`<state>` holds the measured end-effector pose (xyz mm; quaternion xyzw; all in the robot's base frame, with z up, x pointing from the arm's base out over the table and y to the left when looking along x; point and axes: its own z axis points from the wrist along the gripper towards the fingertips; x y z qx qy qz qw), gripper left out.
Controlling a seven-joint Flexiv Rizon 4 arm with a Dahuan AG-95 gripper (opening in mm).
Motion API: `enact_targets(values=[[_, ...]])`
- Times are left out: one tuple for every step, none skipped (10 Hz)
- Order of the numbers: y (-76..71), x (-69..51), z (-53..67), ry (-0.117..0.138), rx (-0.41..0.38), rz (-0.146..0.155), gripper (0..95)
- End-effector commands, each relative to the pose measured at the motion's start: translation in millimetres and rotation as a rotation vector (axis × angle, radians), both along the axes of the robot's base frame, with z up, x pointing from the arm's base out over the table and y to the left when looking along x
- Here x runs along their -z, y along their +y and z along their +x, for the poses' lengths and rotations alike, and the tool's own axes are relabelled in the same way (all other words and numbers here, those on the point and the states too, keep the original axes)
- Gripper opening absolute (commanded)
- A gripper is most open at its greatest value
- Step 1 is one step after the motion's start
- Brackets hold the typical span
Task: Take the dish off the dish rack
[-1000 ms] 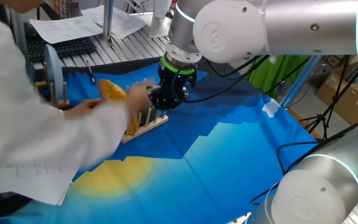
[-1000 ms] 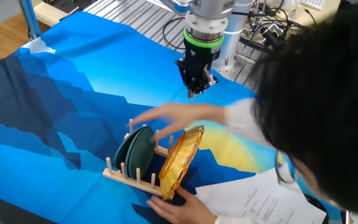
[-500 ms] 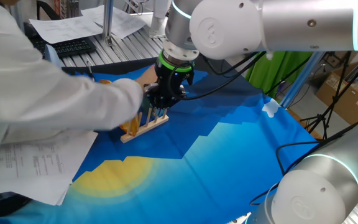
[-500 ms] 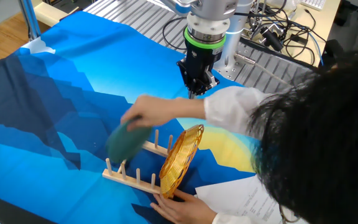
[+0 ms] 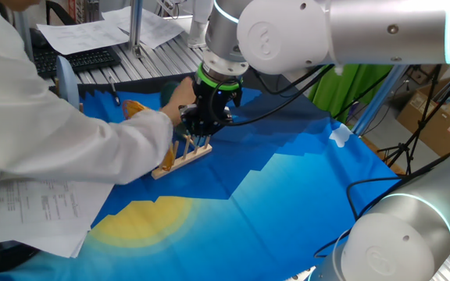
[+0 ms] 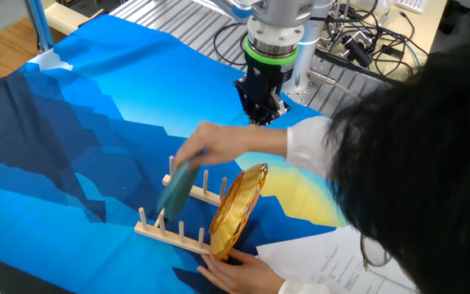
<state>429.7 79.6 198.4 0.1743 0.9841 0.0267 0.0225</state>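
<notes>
The claw [image 6: 259, 115] hangs above the blue cloth [image 6: 80, 122], pointing down, with nothing between its fingers. The fingertips look close together, but the views are too small to say whether they are pressed together or a little spread; I cannot tell.

The wicker dish [image 6: 237, 211] stands on its edge in the wooden dish rack [image 6: 174, 233], leaning between the upright pegs. In the view from the person's side, it is below the claw and toward the camera, well apart from it. In the opposite view only a small orange part of the dish [image 5: 134, 108] shows to the left of the claw, behind a white sleeve.

A person reaches across the rack. One hand [image 6: 196, 144] holds a dark green plate [image 6: 175, 187] tilted over the pegs, off to the side of the claw; it seems this plate is being lifted out or set in. The other hand [image 6: 239, 269] rests at the foot of the dish, probably to keep the dish and rack steady.

The claw is likely kept apart from the dish because the person's arms occupy the space around the rack. The taking of the dish is not yet begun.
</notes>
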Motion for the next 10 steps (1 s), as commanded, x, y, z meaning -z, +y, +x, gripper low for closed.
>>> enact_targets(values=[[1.3, 0.6, -0.2, -0.001, 0.003, 0.000, 0.0], [1.4, 0.6, -0.2, -0.001, 0.003, 0.000, 0.0], [1.5, 0.6, -0.2, -0.002, 0.003, -0.001, 0.0], [1.6, 0.5, -0.4, -0.001, 0.003, 0.000, 0.0], [1.9, 0.3, -0.7, -0.001, 0.004, -0.001, 0.0], [2.5, -0.4, -1.4, -0.002, 0.000, -0.003, 0.0], [3.1, -0.9, -2.0, -0.002, -0.003, -0.003, 0.0], [4.1, -1.8, -1.7, -0.002, -0.005, -0.003, 0.0], [5.3, -3.1, -0.1, -0.002, -0.004, -0.003, 0.0], [6.9, -4.7, 2.6, -0.002, -0.001, -0.002, 0.0]])
